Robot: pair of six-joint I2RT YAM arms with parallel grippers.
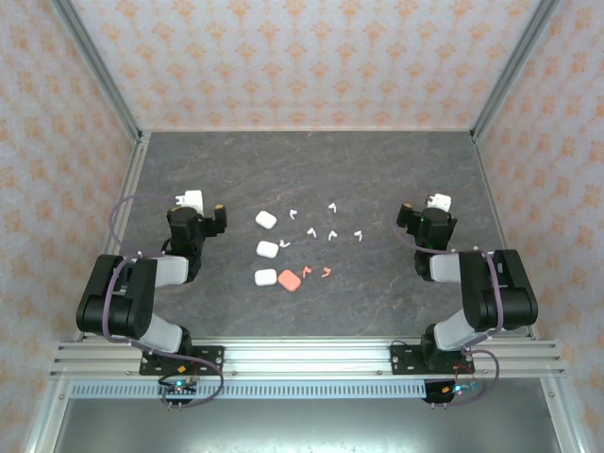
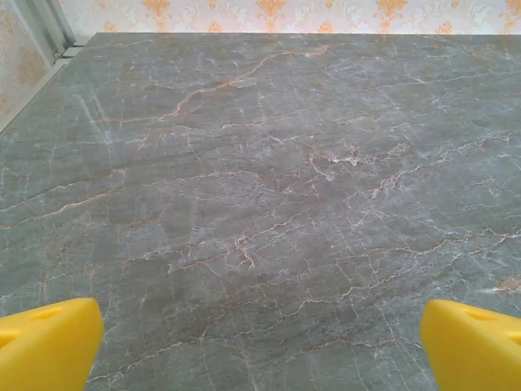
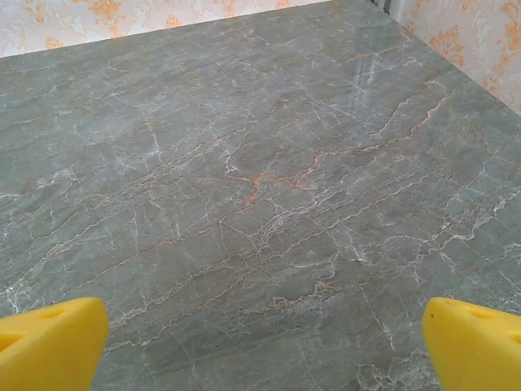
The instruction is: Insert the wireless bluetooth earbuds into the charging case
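Three white charging cases [image 1: 265, 219] [image 1: 267, 249] [image 1: 265, 277] lie in a column at mid-table, with a coral-pink case [image 1: 290, 280] beside the nearest one. Several white earbuds [image 1: 332, 235] are scattered to their right. Two coral-pink earbuds [image 1: 308, 271] [image 1: 327, 272] lie next to the pink case. My left gripper [image 1: 195, 206] rests left of the cases and my right gripper [image 1: 436, 206] right of the earbuds. In the wrist views the left gripper [image 2: 260, 346] and right gripper [image 3: 264, 346] are open, with yellow fingertips [image 2: 49, 342] [image 3: 49, 342] far apart over bare tabletop.
The dark marbled table [image 1: 311, 170] is enclosed by patterned walls and aluminium posts [image 1: 99, 71]. Open surface stretches behind the objects toward the back wall. An aluminium rail [image 1: 311, 359] carrying both arm bases runs along the near edge.
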